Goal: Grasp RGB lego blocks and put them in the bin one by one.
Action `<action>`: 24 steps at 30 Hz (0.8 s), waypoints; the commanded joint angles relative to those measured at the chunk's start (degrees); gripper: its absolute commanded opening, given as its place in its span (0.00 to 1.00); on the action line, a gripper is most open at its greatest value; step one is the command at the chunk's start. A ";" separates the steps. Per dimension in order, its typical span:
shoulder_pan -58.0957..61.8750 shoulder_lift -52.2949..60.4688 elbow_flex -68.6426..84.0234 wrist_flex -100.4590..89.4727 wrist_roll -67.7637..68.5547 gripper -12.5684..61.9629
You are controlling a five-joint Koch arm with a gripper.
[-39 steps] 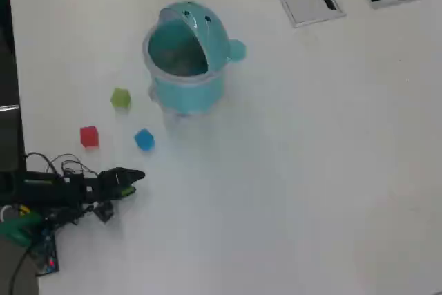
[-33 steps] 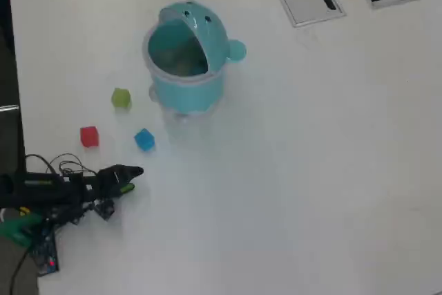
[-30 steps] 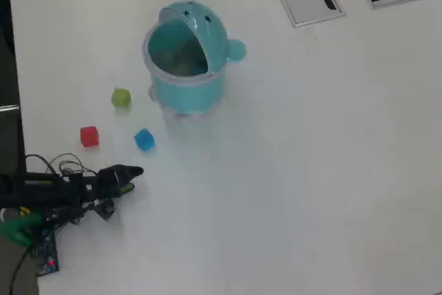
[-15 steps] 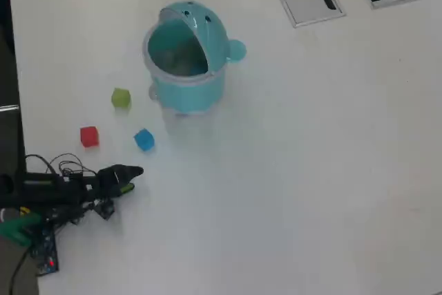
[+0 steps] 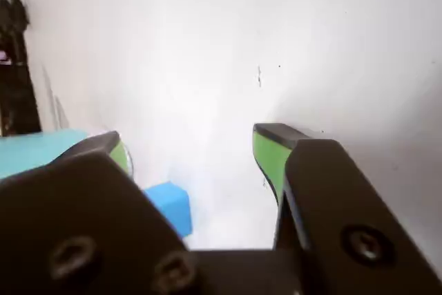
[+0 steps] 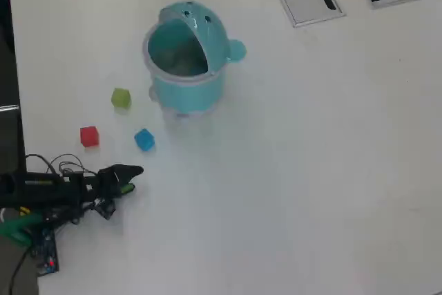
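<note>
The RGB lego blocks lie loose on the white table [image 6: 311,170]; none of the 3 is in the bin. Nearest the arm is the blue block [image 6: 143,139], up and to the right of the gripper [image 6: 135,173] in the overhead view and clear of it. The wrist view shows the same blue block [image 5: 169,205] low in the frame, just inside the left jaw, not centred in the gap.

Change over the last 1.3 s: almost none. The gripper tip has barely moved in the overhead view. All 3 blocks and the bin are where they were. Judgement: the first grasp has not begun, and the arm appears to be lining up or pausing before its approach.

Gripper state: the jaws stand apart with bare table between the green pads [image 5: 266,157], and nothing is held.

Beyond the blue block, the red block [image 6: 89,136] sits to its left in the overhead view, about level with it. The green block [image 6: 121,98] lies farther up, just beside the bin. The bin [image 6: 186,60] stands farthest from the gripper, with its lid raised and the opening facing down-left toward the blocks.

Judgement: to take the blue block, the gripper must advance and shift toward it so that the block sits centred between the jaws.
</note>
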 commanded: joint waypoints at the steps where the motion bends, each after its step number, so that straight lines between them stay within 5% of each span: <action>1: 0.00 3.34 3.60 -2.90 -1.67 0.62; 24: 0.70 3.43 3.87 -37.00 -10.81 0.62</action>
